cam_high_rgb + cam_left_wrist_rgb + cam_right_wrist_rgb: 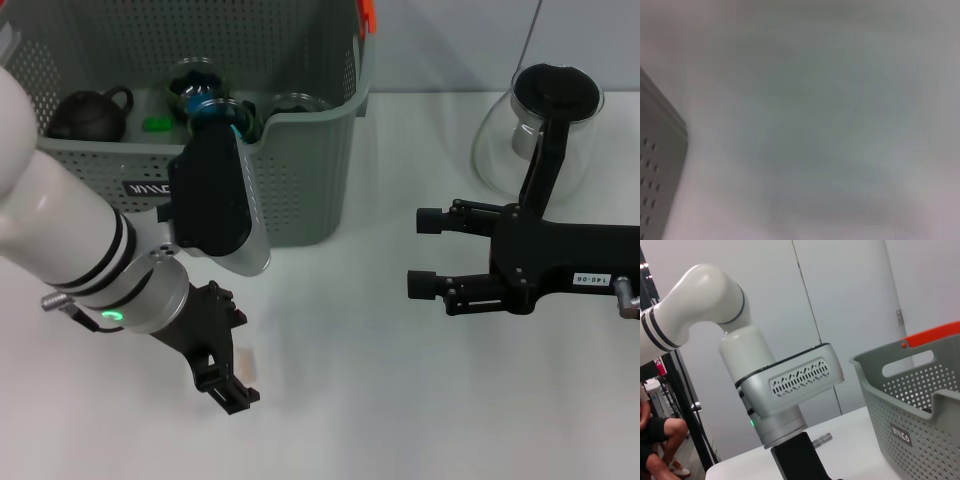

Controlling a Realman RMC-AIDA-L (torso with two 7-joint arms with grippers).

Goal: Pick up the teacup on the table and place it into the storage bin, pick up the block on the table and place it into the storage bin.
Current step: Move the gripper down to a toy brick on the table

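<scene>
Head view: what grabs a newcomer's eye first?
The left gripper, low over the table in front of the storage bin, with a small pale block at its fingers. Next, the black right gripper, open and hovering at the right, before a glass pot. The bin already holds a dark teapot.

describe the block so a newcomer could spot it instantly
Start at the grey storage bin at the table's far left, then follow the left arm toward the near edge to its claw. The block is the small pale piece beside those fingers, nearly matching the white table.
</scene>
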